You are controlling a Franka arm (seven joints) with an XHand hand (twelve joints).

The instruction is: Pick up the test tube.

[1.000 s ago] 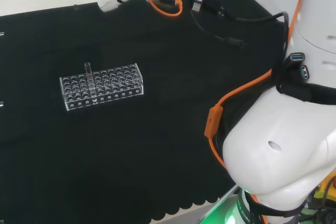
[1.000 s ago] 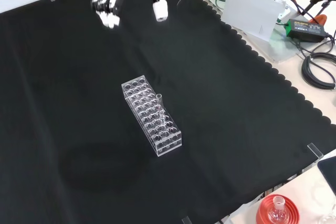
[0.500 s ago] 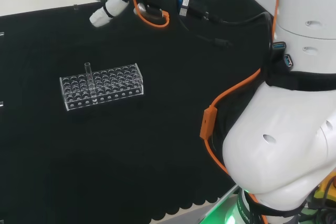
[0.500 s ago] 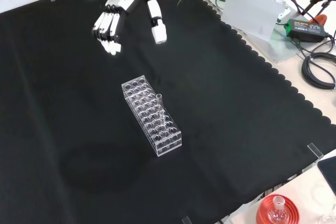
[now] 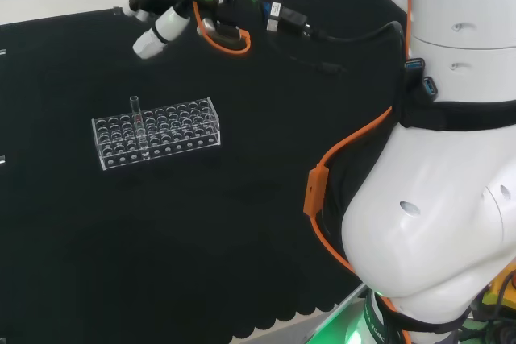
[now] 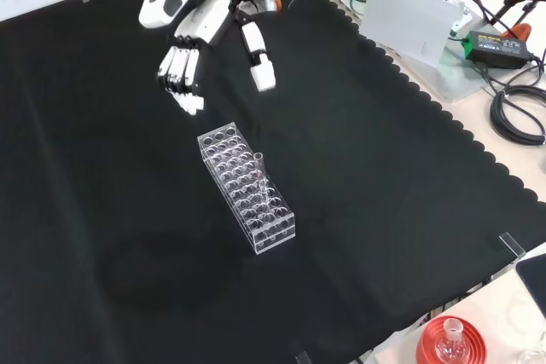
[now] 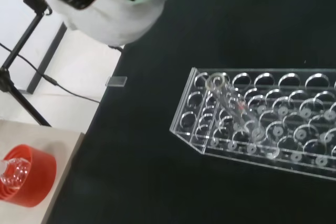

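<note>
Test tube [image 6: 258, 169] upright in a clear rack [image 6: 246, 190] on the black-clothed counter [image 6: 384, 176], robot hand [image 6: 198, 44] above and apart (front view), fingers partly bent and close together, holding nothing

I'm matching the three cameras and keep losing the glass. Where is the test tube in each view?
Head view: the test tube stands upright near the left end of the clear rack.
Front view: test tube on the rack's right edge, about midway along.
Wrist view: test tube leaning across the rack's holes near one end.
Shared landmark: the rack.
</note>
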